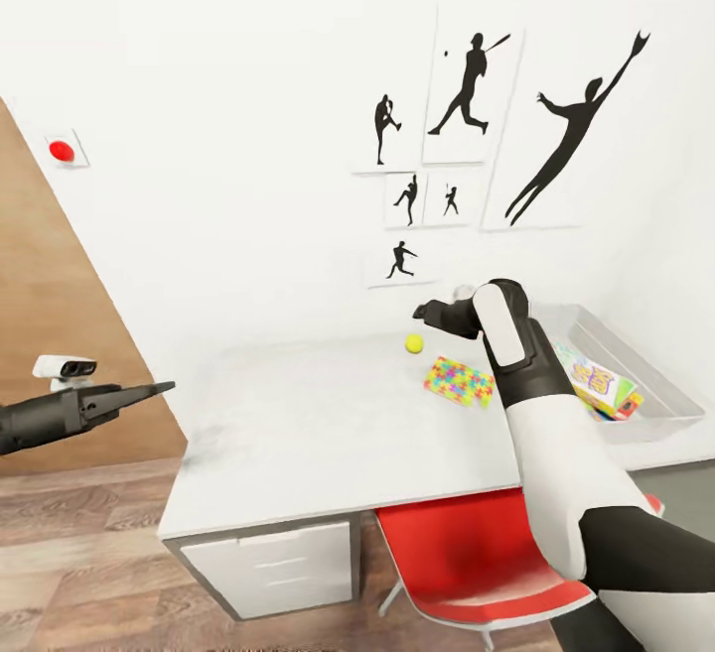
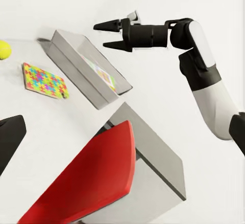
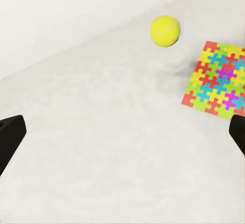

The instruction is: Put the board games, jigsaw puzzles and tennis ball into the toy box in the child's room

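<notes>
The tennis ball (image 1: 414, 342) lies near the back of the white table (image 1: 298, 434). A jigsaw puzzle (image 1: 459, 380) lies flat just to its right. Further right stands the grey toy box (image 1: 650, 374), and a printed board game (image 1: 601, 384) lies inside it. My right gripper (image 1: 421, 313) hovers open above the table in front of the ball, holding nothing. In the right wrist view the ball (image 3: 165, 30) and puzzle (image 3: 217, 81) lie beyond the open fingertips (image 3: 10, 137). My left gripper (image 1: 159, 390) hangs off the table's left end, open and empty. The bed is out of view.
A red chair (image 1: 477, 558) is tucked under the table's right half, beside white drawers (image 1: 278, 563). Black sports silhouettes (image 1: 467, 136) hang on the white wall. A brown panel (image 1: 60, 334) and wood floor (image 1: 79, 553) lie to the left. The table's left half is bare.
</notes>
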Controlling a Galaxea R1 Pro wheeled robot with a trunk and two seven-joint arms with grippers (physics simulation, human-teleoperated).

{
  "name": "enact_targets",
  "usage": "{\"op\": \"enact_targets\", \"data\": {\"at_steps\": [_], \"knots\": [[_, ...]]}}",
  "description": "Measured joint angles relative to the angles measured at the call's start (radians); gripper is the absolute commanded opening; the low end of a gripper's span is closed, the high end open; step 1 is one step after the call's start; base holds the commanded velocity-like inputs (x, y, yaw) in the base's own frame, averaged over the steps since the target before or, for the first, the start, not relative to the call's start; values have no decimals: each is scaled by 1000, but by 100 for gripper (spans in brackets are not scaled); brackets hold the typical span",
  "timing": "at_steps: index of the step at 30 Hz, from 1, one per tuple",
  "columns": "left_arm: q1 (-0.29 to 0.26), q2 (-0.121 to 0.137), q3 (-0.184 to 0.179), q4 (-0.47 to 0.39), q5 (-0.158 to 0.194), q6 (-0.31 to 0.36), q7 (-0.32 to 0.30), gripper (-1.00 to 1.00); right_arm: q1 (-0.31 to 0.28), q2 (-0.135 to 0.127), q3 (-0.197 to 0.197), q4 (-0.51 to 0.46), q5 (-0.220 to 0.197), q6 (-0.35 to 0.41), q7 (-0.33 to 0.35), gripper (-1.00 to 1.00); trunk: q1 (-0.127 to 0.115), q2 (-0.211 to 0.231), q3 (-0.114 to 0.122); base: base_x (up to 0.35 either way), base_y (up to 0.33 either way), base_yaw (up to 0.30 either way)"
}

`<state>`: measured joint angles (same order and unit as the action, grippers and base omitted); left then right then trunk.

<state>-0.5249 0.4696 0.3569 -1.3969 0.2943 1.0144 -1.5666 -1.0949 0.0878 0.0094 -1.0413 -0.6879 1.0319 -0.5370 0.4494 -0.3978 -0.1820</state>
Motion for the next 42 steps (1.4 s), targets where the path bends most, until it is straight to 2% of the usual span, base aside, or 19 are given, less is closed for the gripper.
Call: {"op": "enact_targets", "data": {"at_steps": [7, 16, 25, 31, 42], "knots": [[1, -9, -2, 0, -3, -4, 0, 100, 2, -12, -7, -3, -4, 1, 2, 100, 0, 0, -6, 134, 0, 251], [1, -9, -2, 0, -1, -5, 0, 100, 12, -15, -9, -11, -3, 1, 2, 100, 0, 0, -8, 106, 0, 37], [1, -8, -2, 0, -1, -5, 0, 100, 13, -38, -22, -11, -9, 9, 5, 100, 0, 0, -2, 58, 41, -150], [1, -9, 1, 0, 0, -5, 0, 100, 15, -39, -22, -10, -10, 4, 8, 100, 0, 0, 3, 203, -41, -156], [1, -5, 3, 0, -1, -5, 0, 100, 17, -41, -22, -10, -11, 4, 13, 100, 0, 0, 4, 55, -71, -11]]}}
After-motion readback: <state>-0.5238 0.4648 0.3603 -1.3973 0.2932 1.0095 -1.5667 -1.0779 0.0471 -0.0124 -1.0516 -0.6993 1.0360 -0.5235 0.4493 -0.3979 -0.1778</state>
